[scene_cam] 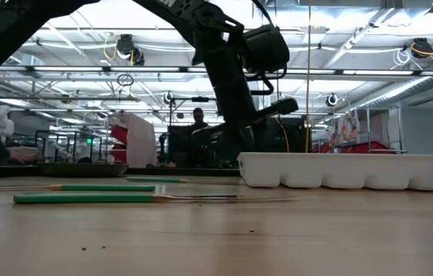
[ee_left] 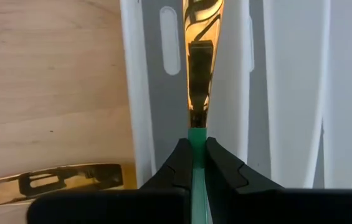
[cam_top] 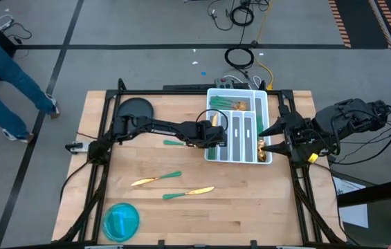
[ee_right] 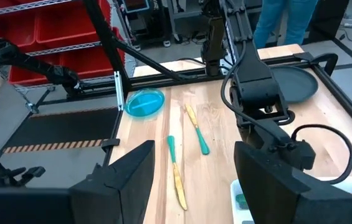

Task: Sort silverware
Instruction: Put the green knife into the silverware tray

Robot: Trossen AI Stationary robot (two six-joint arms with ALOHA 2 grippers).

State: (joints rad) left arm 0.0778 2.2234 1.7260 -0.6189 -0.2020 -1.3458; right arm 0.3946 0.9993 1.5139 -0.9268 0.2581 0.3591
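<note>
My left gripper [ee_left: 197, 163] is shut on a piece of silverware with a teal handle and a long gold head [ee_left: 199, 56], at the left side of the white divided tray [cam_top: 245, 158]. The tray holds sorted pieces [cam_top: 227, 105]. Three more pieces lie flat on the wooden table: one [cam_top: 174, 143] beside the tray, with its gold head [ee_left: 57, 183] showing in the left wrist view, and two [cam_top: 157, 180] [cam_top: 188, 192] nearer the front. My right gripper [cam_top: 270, 136] hangs open above the tray's right edge, with nothing between its fingers [ee_right: 269, 180]. My left gripper pinches the teal handle [ee_left: 197, 140] between its two fingers, just behind the joint with the gold head. The fingers slant down from the table's left and lie across the piece. The gold head points away from them into a narrow tray compartment [ee_left: 163, 93].
A dark round plate [cam_top: 134, 111] sits at the far left and a blue bowl [cam_top: 121, 220] at the near left. Black frame rails [cam_top: 105, 131] border the table. A person [cam_top: 1, 83] stands on the floor beyond the table's far left corner.
</note>
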